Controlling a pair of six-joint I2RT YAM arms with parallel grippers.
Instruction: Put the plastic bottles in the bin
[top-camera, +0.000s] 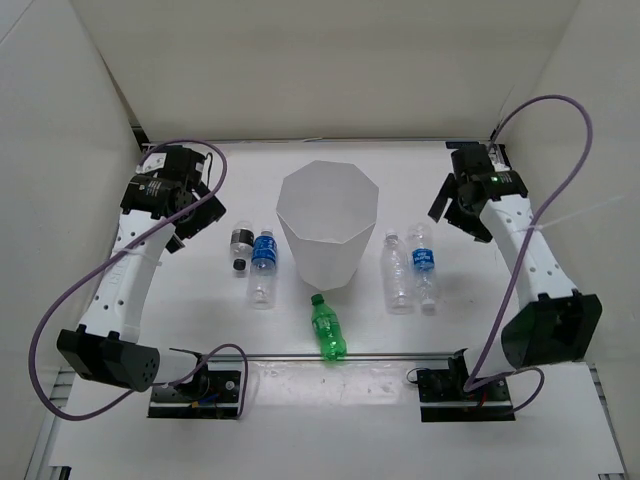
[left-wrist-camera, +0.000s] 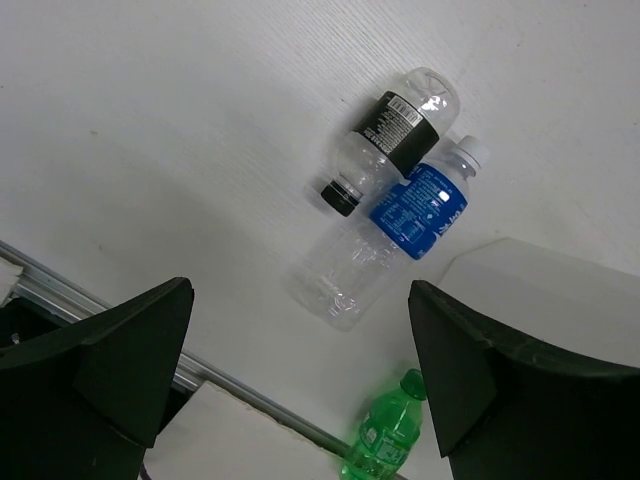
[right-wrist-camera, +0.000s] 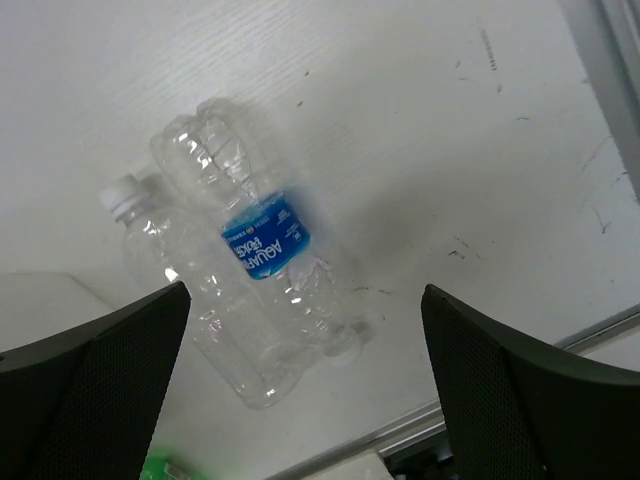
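The tall white bin (top-camera: 322, 250) stands at the table's middle. Left of it lie a black-capped clear bottle (top-camera: 240, 245) and a blue-labelled bottle (top-camera: 263, 268), side by side and touching. A green bottle (top-camera: 328, 327) lies in front of the bin. Right of it lie a clear bottle (top-camera: 398, 272) and a blue-labelled one (top-camera: 424, 265). My left gripper (top-camera: 205, 212) is open and empty, raised behind the left pair (left-wrist-camera: 400, 225). My right gripper (top-camera: 452, 208) is open and empty, raised behind the right pair (right-wrist-camera: 255, 235).
A metal rail (top-camera: 340, 355) runs across the table near the arm bases. White walls enclose the table at the back and sides. The bin's edge (left-wrist-camera: 540, 290) shows in the left wrist view, beside the green bottle (left-wrist-camera: 385, 440).
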